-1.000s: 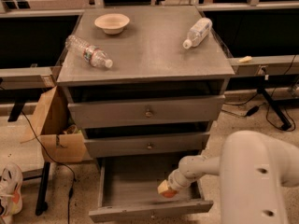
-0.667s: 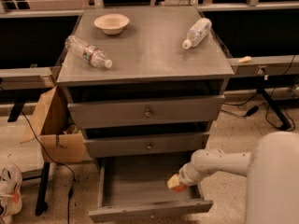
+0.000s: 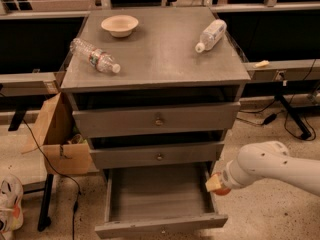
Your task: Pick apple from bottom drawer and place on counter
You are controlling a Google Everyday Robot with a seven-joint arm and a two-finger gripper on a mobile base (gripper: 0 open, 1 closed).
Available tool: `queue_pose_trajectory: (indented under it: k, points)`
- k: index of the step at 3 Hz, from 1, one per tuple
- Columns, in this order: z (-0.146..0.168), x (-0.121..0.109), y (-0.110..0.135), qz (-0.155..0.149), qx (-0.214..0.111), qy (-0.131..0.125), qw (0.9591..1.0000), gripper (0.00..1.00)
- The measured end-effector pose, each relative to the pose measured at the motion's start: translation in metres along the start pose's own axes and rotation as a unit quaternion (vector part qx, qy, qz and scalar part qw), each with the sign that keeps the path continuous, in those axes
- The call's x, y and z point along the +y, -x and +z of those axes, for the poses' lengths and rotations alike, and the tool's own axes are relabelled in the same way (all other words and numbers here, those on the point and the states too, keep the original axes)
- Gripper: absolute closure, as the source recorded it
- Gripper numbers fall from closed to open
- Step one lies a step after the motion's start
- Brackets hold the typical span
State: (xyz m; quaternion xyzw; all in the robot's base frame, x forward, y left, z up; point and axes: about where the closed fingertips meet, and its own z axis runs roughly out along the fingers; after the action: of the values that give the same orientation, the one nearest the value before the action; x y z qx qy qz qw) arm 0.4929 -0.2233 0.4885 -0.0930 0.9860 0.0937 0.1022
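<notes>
The bottom drawer (image 3: 157, 196) stands pulled open and its plank floor is bare. My gripper (image 3: 216, 184) is at the drawer's right edge, just outside its side wall and well above the floor level. It is shut on the red apple (image 3: 223, 189), which shows only partly behind a beige fingertip (image 3: 212, 183). The white arm (image 3: 270, 166) comes in from the right. The counter (image 3: 160, 59) is the grey top of the cabinet, well above the gripper.
On the counter are a beige bowl (image 3: 120, 25) at the back left, a clear plastic bottle (image 3: 95, 55) lying at the left and a white bottle (image 3: 211, 35) lying at the right. A cardboard box (image 3: 57, 136) and a shoe (image 3: 10, 211) are left of the cabinet.
My gripper has moved right and up with the apple, from inside the drawer over its floor to outside its right side wall. The arm has drawn back to the right.
</notes>
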Motion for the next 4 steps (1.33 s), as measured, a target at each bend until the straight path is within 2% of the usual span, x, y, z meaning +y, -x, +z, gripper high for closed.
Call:
queue_pose_trajectory:
  k: [1,2,3,4]
  points:
    - [-0.086,0.008,-0.003,0.025,-0.028,-0.027,0.9989,1.00]
    - [-0.144,0.012,0.014,0.015,-0.068,-0.055,0.9960,1.00]
    - [-0.145,0.012,0.015,0.014,-0.070,-0.055,0.9959,1.00]
    - [-0.168,0.014,0.029,0.019,-0.104,-0.038,0.9937,1.00]
